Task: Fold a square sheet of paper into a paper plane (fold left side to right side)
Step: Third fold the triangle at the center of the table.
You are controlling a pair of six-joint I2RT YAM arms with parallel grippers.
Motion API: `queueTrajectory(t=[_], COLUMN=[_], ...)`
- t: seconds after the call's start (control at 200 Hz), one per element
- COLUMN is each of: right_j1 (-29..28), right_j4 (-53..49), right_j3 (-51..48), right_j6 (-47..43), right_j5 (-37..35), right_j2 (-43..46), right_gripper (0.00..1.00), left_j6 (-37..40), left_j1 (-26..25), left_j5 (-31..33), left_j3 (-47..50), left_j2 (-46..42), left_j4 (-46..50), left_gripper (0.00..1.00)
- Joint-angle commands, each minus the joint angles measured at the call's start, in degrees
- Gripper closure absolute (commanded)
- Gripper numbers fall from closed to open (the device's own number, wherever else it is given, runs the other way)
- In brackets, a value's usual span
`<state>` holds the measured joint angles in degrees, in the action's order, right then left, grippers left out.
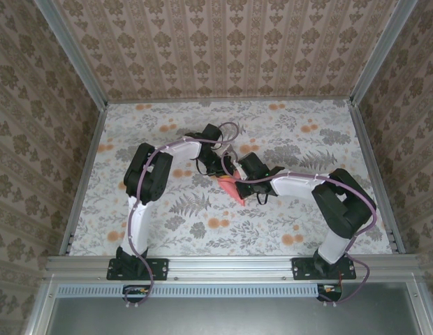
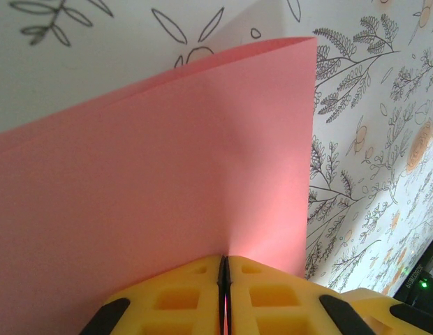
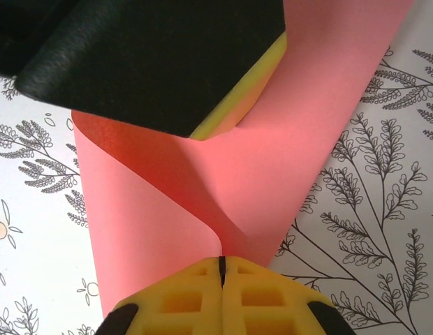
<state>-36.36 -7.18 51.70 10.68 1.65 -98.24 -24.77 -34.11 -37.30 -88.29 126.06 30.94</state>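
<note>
Two robot arms meet over the middle of a flower-printed worktop (image 1: 167,230), where the left hand (image 2: 225,264) and the right hand (image 3: 221,264) both grip one pink sheet of paper (image 2: 167,181). In the overhead view the sheet shows as a small pink wedge just below centre frame, between the two black wrists and pointing toward the lower right; whether its lower tip touches the worktop cannot be told from there. Seen from the left wrist, the yellow fingers (image 2: 272,300) at the bottom edge of the frame are pressed together with only a thin line between them, pinching the sheet's lower edge. The paper rises from them across the left and centre of the picture, a second layer showing along its top edge, with the leaf-printed worktop to the right and above. Seen from the right wrist, that hand's yellow fingers (image 3: 258,300) are likewise closed tight on the paper at the bottom of the frame. The paper there bends up and over in a soft, uncreased curl left of centre and runs to the upper right corner. A black-and-yellow finger (image 3: 167,63) of the left hand juts in from the upper left, lying against the pink sheet. Brown patterned walls (image 1: 230,49) close the worktop in on three sides.
</note>
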Motion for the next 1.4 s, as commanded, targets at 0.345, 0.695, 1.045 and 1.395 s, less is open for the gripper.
queueTrajectory(t=[0.345,0.695,1.045,1.395], right_j1=[0.31,0.32,0.32,0.32], right_j4=[-1.83,-1.26,-1.85,-3.75], right_j3=[1.01,1.88,2.08,2.21], right_j6=[0.35,0.69,0.59,0.20], right_j5=[-2.16,-2.27,-2.18,-1.91], right_j2=[-1.16,-0.99,-2.46,-4.46], right_gripper=[1.00,1.00,1.00,1.00], left_j6=[1.31,1.31,1.44,1.96], left_j1=[-0.48,-0.50,-0.39,-0.43], left_j5=[2.26,2.23,2.23,1.97], left_j3=[-0.23,-0.22,-0.29,-1.00], left_j2=[1.64,1.56,1.47,0.30], left_j4=[2.19,2.15,2.06,2.59], left_gripper=[0.89,0.89,0.89,0.86])
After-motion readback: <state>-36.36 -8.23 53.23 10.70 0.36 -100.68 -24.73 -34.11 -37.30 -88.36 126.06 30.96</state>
